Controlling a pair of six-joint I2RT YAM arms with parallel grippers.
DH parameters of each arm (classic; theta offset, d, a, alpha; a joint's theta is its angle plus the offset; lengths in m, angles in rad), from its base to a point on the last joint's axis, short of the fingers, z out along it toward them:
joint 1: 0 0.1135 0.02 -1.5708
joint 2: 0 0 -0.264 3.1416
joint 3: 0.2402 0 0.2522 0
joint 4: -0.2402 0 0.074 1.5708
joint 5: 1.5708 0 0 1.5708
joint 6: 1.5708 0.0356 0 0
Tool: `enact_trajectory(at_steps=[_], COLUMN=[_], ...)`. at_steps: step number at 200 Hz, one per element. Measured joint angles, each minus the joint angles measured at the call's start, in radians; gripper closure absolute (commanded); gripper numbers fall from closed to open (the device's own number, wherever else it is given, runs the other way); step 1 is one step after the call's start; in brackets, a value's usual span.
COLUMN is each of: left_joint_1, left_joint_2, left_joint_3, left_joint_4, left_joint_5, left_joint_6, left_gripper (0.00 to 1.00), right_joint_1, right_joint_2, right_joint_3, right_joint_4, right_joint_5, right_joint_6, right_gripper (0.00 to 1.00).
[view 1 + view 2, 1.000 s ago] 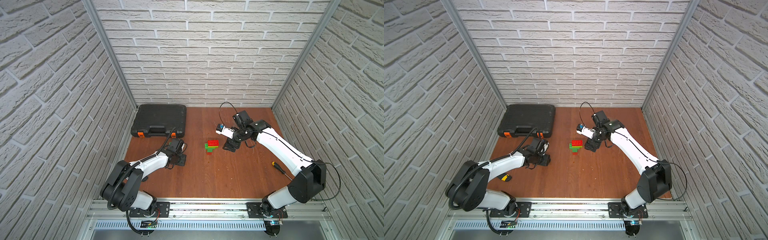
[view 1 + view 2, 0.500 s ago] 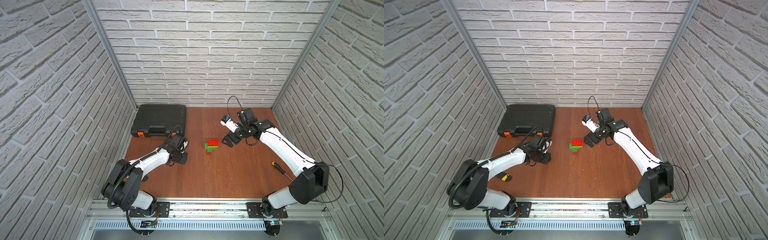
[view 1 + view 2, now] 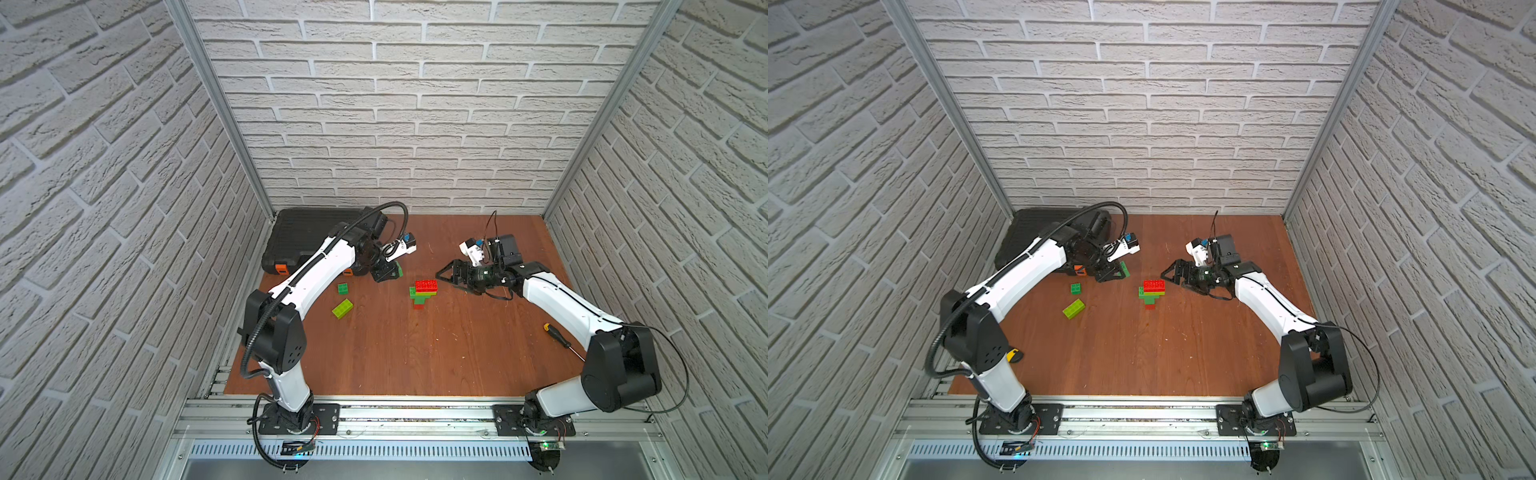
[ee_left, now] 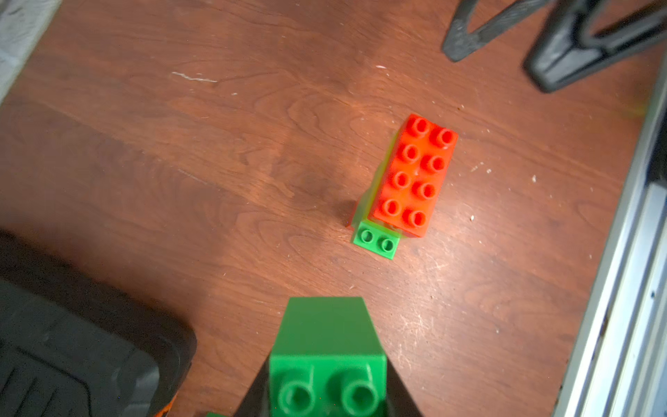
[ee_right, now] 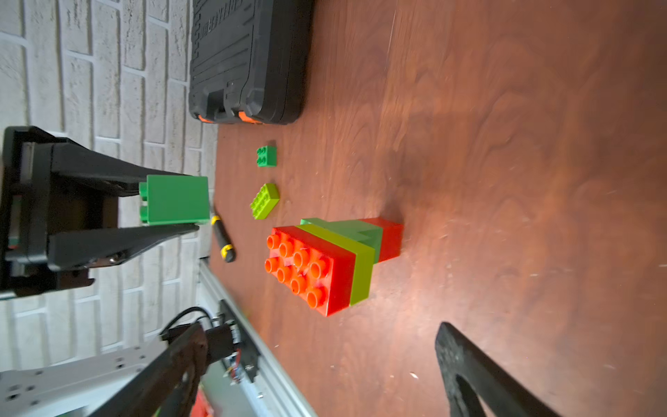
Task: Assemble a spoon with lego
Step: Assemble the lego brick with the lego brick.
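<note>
Clenched in the left gripper (image 5: 195, 201): a dark green brick (image 5: 177, 200), lifted off the table (image 3: 415, 353). Ahead of those fingertips, well apart: the spoon (image 3: 424, 291), standing on the table, red layer uppermost. Near its far side: the right gripper (image 3: 444, 274), spread wide, empty. Back on the left gripper's arm side: small green brick (image 3: 343, 288), lime brick (image 3: 342, 308), black case (image 3: 307, 241).

Reddish-brown wooden tabletop (image 3: 415, 357), scuffed and flecked with pale specks. Carries a black toolcase (image 3: 303, 237) in the far left corner. Bears a small dark green brick (image 3: 343, 288) near the case's orange latches and, close by but apart, a lime brick (image 3: 342, 308) lying askew. Holds the spoon (image 3: 424, 291) upright near the middle, red base down, studs up. Carries a screwdriver (image 3: 559, 338) near the right edge and, in a top view, a second screwdriver (image 3: 1015, 355) at the left edge, mostly hidden.
</note>
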Motion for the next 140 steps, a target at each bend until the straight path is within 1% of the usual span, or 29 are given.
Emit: enact_trajectory(at_steps=[27, 60, 98, 126, 140], left_joint_1=[-0.002, -0.002, -0.018, -0.042, -0.049], left_joint_2=[0.056, 0.065, 0.067, 0.078, 0.086], left_joint_3=[0.035, 0.035, 0.034, 0.027, 0.024], left_joint_4=[-0.071, -0.104, -0.086, -0.051, -0.034], left_joint_5=[0.045, 0.081, 0.092, 0.073, 0.06], left_joint_6=[0.126, 0.214, 0.24, 0.235, 0.227], left_gripper=[0.79, 0.8, 0.8, 0.8, 0.8], right_joint_1=[-0.007, -0.008, -0.008, -0.008, -0.006], right_joint_2=[0.06, 0.103, 0.138, 0.164, 0.182], right_joint_3=[-0.06, -0.098, -0.111, -0.16, -0.179], right_joint_4=[0.113, 0.219, 0.343, 0.483, 0.521], right_joint_5=[-0.106, -0.18, -0.225, -0.246, -0.248], right_joint_6=[0.076, 0.14, 0.186, 0.243, 0.26], right_gripper=[0.03, 0.04, 0.04, 0.05, 0.05])
